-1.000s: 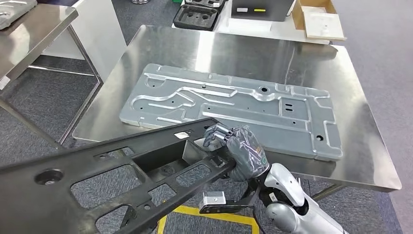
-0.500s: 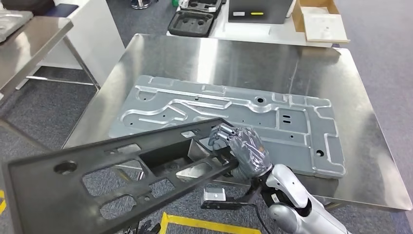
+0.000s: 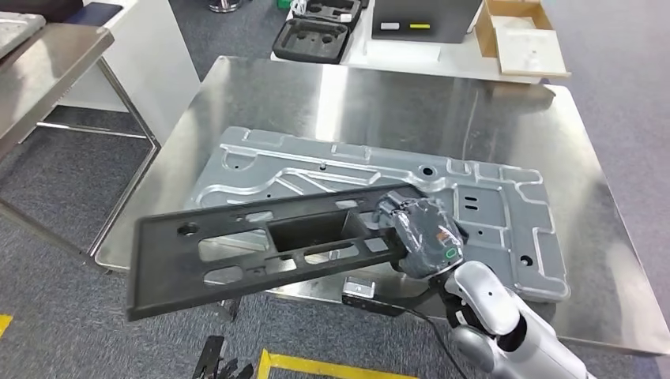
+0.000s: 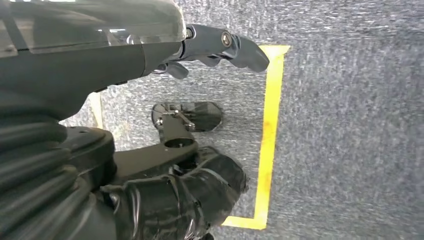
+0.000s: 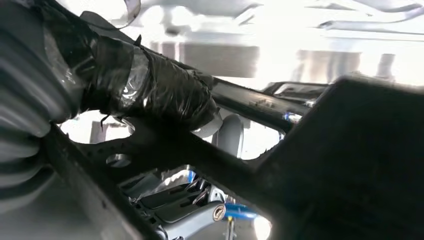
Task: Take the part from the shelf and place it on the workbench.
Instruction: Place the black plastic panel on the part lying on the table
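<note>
The part (image 3: 261, 245) is a long black plastic frame with several cut-outs. My right hand (image 3: 423, 233) grips its right end, fingers wrapped over a bar of the frame (image 5: 350, 165). That end hangs over the front of the steel workbench (image 3: 395, 103), above a large grey stamped metal panel (image 3: 490, 213) lying there. The frame's left end sticks out past the bench's front left corner, above the floor. My left hand (image 4: 90, 150) hangs over the grey carpet, holding nothing, taped thumb apart from the fingers (image 4: 175, 200).
A second steel table (image 3: 39, 55) and a white cabinet (image 3: 150, 55) stand at the left. Behind the bench are black foam trays (image 3: 316, 35), a dark case (image 3: 423, 20) and a cardboard box (image 3: 521, 35). Yellow tape (image 3: 332, 367) marks the floor.
The view has shifted a little. My right hand has carried the frame forward and down, so its right end is now over the bench and the grey panel.
</note>
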Action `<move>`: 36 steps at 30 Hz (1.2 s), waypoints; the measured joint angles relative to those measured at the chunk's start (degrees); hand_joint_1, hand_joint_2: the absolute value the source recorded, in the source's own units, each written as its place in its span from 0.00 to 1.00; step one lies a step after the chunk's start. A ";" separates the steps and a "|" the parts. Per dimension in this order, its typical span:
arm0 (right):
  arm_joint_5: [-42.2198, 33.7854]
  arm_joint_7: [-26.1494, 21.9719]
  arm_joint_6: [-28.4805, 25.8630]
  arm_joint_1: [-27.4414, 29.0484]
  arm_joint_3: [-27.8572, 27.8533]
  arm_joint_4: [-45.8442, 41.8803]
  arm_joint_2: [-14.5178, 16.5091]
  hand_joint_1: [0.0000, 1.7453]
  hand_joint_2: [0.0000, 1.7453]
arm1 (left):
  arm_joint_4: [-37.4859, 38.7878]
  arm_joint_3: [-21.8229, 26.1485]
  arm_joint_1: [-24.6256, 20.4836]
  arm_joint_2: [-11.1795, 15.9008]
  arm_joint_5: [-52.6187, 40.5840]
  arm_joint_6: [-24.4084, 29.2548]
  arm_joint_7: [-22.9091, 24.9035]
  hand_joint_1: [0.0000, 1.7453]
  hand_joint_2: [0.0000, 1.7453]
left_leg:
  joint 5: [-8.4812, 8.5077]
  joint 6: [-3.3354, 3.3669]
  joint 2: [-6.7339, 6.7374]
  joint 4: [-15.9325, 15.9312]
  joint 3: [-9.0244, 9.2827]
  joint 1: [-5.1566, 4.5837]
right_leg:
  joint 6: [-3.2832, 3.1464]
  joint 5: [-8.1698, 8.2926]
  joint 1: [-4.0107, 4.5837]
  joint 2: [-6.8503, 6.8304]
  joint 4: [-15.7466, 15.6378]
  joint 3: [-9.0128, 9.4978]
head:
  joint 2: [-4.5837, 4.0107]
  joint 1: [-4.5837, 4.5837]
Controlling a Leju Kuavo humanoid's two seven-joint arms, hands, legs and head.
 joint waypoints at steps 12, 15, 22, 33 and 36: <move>3.01 9.55 12.71 2.38 -6.32 -1.12 -12.68 1.00 1.00 | 0.02 0.00 0.56 0.07 0.83 -1.07 -0.64 0.00 1.00 | -2.63 -1.48 -0.30 2.78 -0.25 0.04 | 0.43 2.91 -1.15 -0.19 -2.51 -0.25 | 0.00 0.28; 2.89 10.02 13.68 2.65 -7.02 -1.02 -13.86 1.00 1.00 | 0.02 0.00 0.57 0.07 0.97 -1.17 -0.68 0.00 1.00 | -2.74 -1.61 -0.30 2.79 -0.23 0.06 | 0.04 2.93 -1.22 -0.17 -2.61 -0.21 | 0.00 0.28; 2.57 10.43 14.67 4.06 -10.10 -0.37 -18.71 1.00 1.00 | 0.02 0.00 0.69 0.25 1.02 -1.28 -0.84 0.00 1.00 | -7.20 -2.15 -0.02 13.80 -5.88 0.19 | -1.01 2.68 -1.16 -0.32 -2.94 0.49 | 0.00 -0.03; 7.86 9.17 12.77 7.11 -14.76 1.09 -24.55 1.00 1.00 | 0.04 0.00 0.57 0.52 1.05 -1.31 -1.75 0.00 1.00 | -0.01 1.21 0.01 -0.69 0.51 -0.63 | 0.37 0.81 -0.61 -0.34 -1.80 0.79 | 0.00 0.17; 10.86 7.99 10.19 7.57 -15.65 1.27 -24.73 0.50 0.50 | 0.04 0.01 0.41 0.47 0.99 -1.29 -2.40 0.00 1.00 | 0.14 1.20 0.08 -1.21 0.94 -0.44 | 1.12 -3.24 -1.15 -0.33 7.47 -3.78 | 0.00 0.28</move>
